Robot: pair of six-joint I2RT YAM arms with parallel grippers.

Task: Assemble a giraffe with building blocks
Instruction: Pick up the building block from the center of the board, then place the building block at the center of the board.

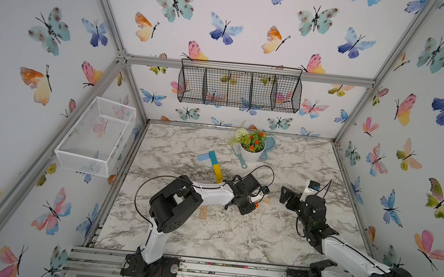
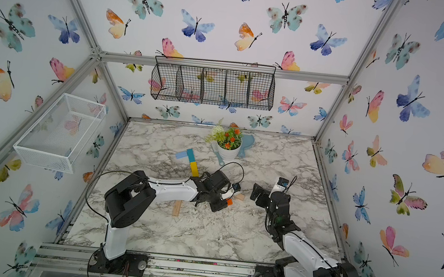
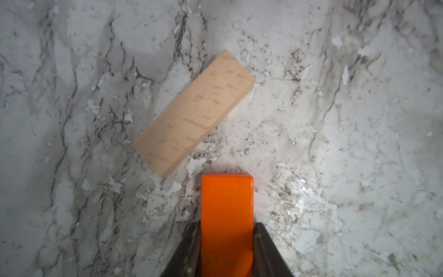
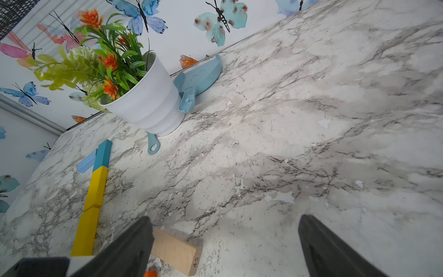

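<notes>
The left gripper (image 3: 226,236) is clamping an orange block (image 3: 227,199) between its closed-in jaws, and the block is sticking out ahead of the fingers over the tabletop (image 3: 335,120). A wood block (image 3: 194,112) is lying flat at a slant just beside the orange end, apart from it. The right gripper (image 4: 225,217) is standing wide open with nothing in it, near that same wood block.

In both top views the giraffe (image 1: 215,168) is lying flat on the tabletop beyond the left arm. A light-blue block (image 1: 203,157) is touching the side of a teal block (image 1: 212,157). Two yellow blocks (image 1: 219,176) are running on end to end from the teal one. A second wood block (image 1: 203,212) is lying by the left arm, partly hidden under it.
</notes>
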